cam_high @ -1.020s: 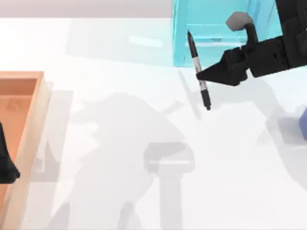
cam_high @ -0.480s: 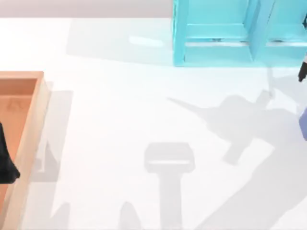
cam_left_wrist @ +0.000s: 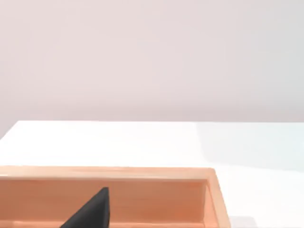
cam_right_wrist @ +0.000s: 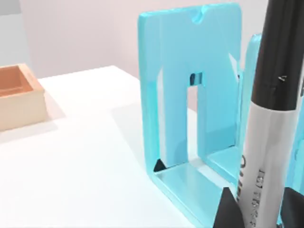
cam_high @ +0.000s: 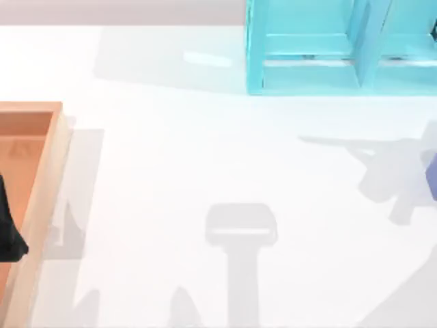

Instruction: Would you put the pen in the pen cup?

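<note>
The pen [cam_right_wrist: 273, 118] is off the tabletop [cam_high: 205, 150] and riding in the right claw [cam_right_wrist: 254, 209], whose dark fingers [cam_right_wrist: 228, 209] clamp its labelled middle in the right wrist view, with the teal shelf unit [cam_right_wrist: 190, 95] close behind it. So the pick-up is done; what remains, by my read, is carrying the pen over the pen cup [cam_high: 432, 174], that sliver of blue at the top view's right edge, and letting go. Nothing is in the cup yet as far as can be seen.

Compared with a second ago, big change: the right arm and pen were then out in front of the shelf unit in the top view; now they have swung off past the right edge, leaving just a shadow on the tabletop near the cup.

The left claw [cam_high: 10, 232] sits parked over the wooden tray [cam_high: 48, 164] at the left; whether it is apart or together, I cannot tell.
</note>
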